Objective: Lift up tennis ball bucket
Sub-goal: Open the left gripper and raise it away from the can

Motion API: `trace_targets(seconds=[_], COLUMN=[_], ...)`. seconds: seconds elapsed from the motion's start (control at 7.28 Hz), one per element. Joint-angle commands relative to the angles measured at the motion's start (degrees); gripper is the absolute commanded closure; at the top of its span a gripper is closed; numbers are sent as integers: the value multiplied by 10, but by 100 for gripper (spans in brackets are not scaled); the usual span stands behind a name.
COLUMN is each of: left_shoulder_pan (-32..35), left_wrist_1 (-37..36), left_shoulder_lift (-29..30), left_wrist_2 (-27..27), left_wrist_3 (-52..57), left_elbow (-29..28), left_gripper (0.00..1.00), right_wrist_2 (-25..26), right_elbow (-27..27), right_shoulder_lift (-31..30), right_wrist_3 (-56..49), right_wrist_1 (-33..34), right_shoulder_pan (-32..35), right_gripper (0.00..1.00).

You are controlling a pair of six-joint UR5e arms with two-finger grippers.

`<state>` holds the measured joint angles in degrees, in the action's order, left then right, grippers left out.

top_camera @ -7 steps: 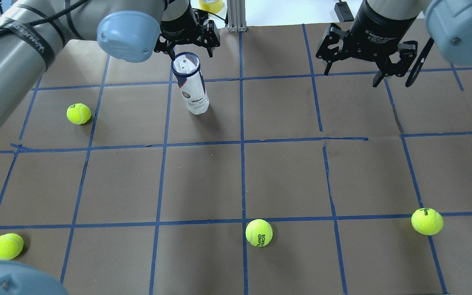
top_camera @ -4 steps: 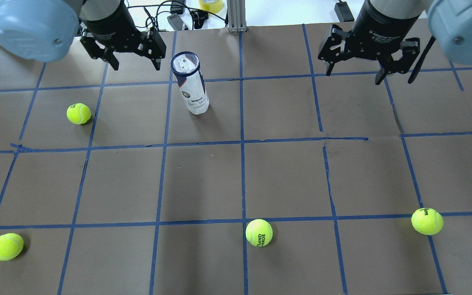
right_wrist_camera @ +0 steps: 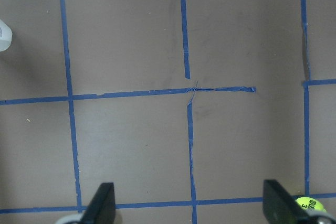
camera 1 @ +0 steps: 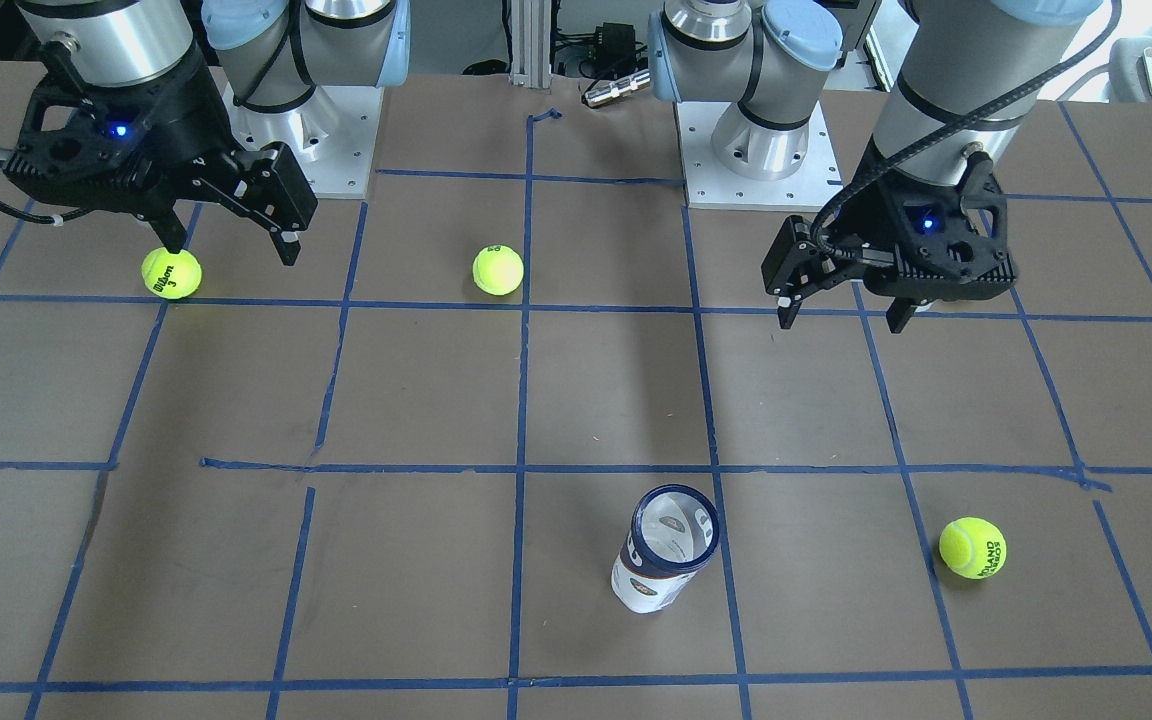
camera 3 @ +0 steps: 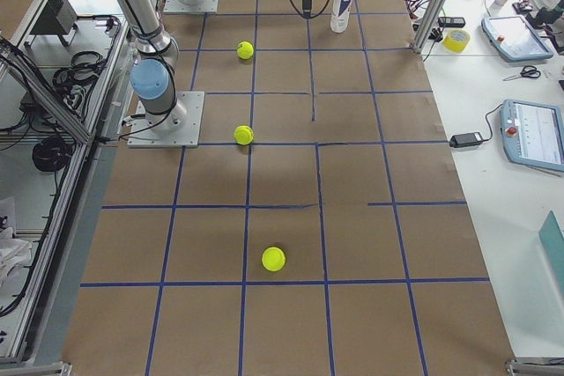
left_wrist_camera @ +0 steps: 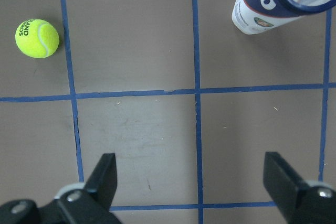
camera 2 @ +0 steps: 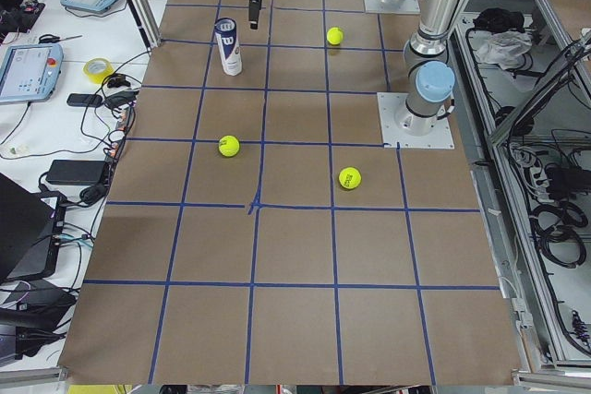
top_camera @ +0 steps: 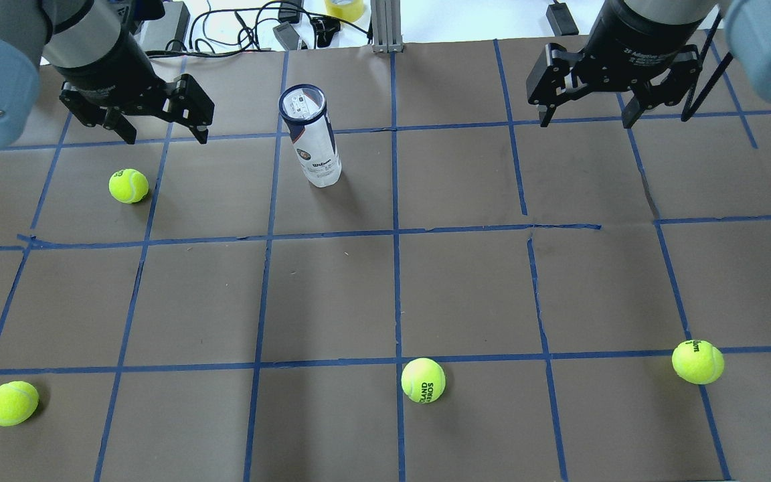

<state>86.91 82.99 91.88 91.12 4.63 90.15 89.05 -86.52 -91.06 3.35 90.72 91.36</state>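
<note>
1. Now upright on table (top_camera: 466,288), far side, just left of centre line: tennis ball can (top_camera: 310,137), ungripped.
2. Fingers spread wide, empty: left gripper (top_camera: 164,134), hovering near can, not touching.
3. Likewise spread, empty: right gripper (top_camera: 586,120), well apart from can.

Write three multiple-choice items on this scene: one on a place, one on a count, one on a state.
1. Between the left gripper and the right gripper, the tennis ball bucket stands: A nearer the left; B nearer the right; C inside the right.
2. How many tennis balls lie on the table? A two; B five; C six.
3. The bucket is: A lying on its side; B held aloft; C upright on the table.
Answers: 1 A, the overhead view shows it closer to the left gripper. 2 B, five show in the right view. 3 C, its base rests on the table, rim up.
</note>
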Motion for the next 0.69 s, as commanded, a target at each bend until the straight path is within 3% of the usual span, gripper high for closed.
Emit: trace_targets(seconds=[0.0,0.55], left_shoulder_pan=[-8,-6], left_wrist_1=[25,45], left_shoulder_lift=[-12,-29], left_wrist_2=[-7,-18], left_wrist_3=[4,9], left_elbow=[4,5], left_gripper=[0,0], right_wrist_2=[8,-4], right_elbow=[0,0], right_shoulder_lift=[-4,1], right_wrist_3=[-19,-12], right_wrist_1=[-2,-5], right_shoulder_pan=[4,4], right_gripper=[0,0])
